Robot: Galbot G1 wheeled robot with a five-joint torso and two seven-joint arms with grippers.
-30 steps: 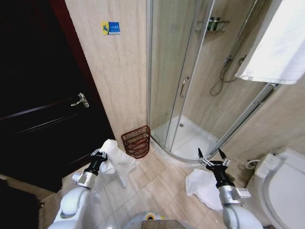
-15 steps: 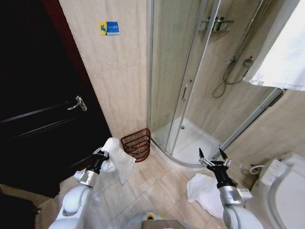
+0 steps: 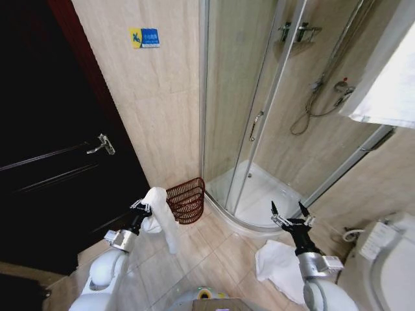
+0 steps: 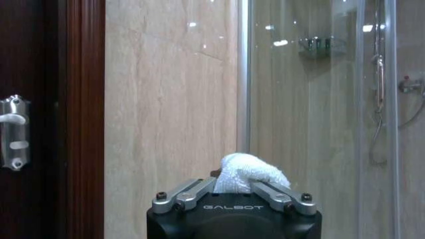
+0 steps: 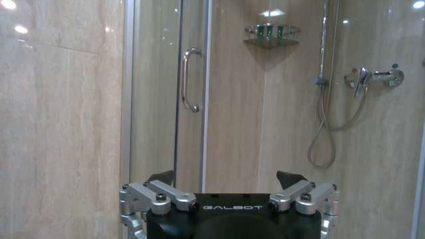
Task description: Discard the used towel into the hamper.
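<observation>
A white towel (image 3: 162, 217) hangs from my left gripper (image 3: 141, 208), which is shut on its upper end at lower left of the head view. The left wrist view has a bunch of the towel (image 4: 249, 173) sticking up between the closed fingers. The hamper (image 3: 187, 200), a small round reddish-brown wire basket, stands on the floor against the wall, just right of the held towel. My right gripper (image 3: 288, 214) is open and holds nothing, raised at lower right; in the right wrist view its fingers (image 5: 159, 179) are spread apart.
A second white towel (image 3: 279, 267) lies crumpled on the tile floor by my right arm. A glass shower enclosure (image 3: 259, 129) stands to the right of the hamper. A dark wooden door (image 3: 52, 162) is at left, a toilet (image 3: 389, 265) at far right, and a hanging white towel (image 3: 389, 91) upper right.
The head view has shifted, so the wall and shower sit differently in the picture. The towel in my left gripper now hangs closer to the hamper. My right gripper stays open.
</observation>
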